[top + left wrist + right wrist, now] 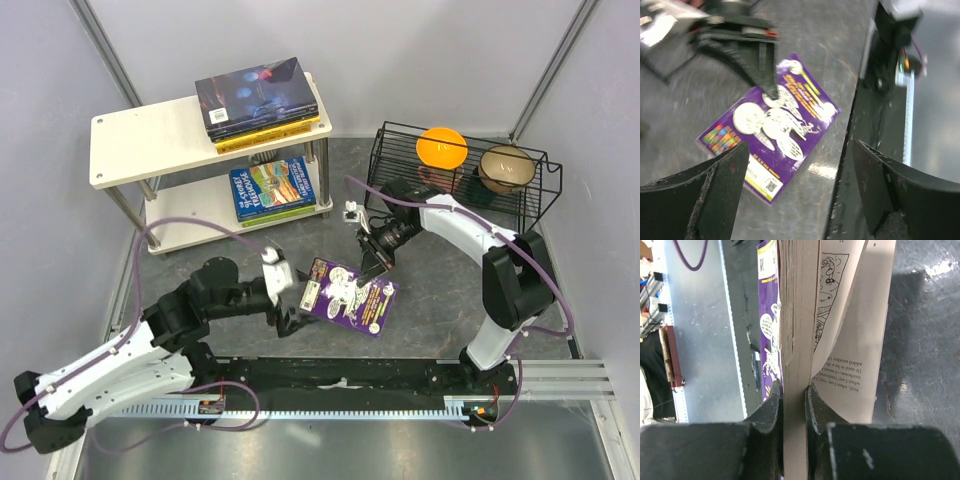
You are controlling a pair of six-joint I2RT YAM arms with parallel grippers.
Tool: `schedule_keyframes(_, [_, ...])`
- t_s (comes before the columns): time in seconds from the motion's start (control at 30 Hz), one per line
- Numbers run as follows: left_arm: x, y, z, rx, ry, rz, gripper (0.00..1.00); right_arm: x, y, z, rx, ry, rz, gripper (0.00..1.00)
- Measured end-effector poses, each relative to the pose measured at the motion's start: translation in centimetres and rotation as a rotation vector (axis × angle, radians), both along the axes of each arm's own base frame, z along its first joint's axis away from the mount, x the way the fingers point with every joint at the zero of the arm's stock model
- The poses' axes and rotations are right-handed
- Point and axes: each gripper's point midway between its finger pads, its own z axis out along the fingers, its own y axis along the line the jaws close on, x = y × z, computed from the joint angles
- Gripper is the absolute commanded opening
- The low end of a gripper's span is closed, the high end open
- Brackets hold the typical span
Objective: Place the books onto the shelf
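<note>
The right gripper was clamped on the far edge of the purple book, which it held up over mid-table between the arms, probably to lift it toward the shelf at far left. Some pages splayed loose outside the pinch. The left gripper stood open and empty just left of the book.

loc: robot lab cell | evid: white partition walls, alu mounting rail

Purple book (pages splayed), other books on shelf
</note>
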Motion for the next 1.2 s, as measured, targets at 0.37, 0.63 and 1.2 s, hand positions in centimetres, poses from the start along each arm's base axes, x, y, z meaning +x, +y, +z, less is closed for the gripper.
schedule_keyframes(0.37, [-3.0,-3.4,-7.7,0.443,-0.564,-0.394,0.97,-0.9,0.2,2.9,0.049,0.07,0.027,0.0])
schedule_keyframes(0.63, [0.5,-3.5,-10.4,0.648,-0.841,-0.342,0.96,-1.2,0.9,4.2,0.092,0.153,0.038,0.0])
schedule_keyframes(1.2, [3.0,-3.0,-6.8,0.706,-1.06,-0.211,0.02,0.7,0.3,4.5,0.096,0.106,0.0,0.44])
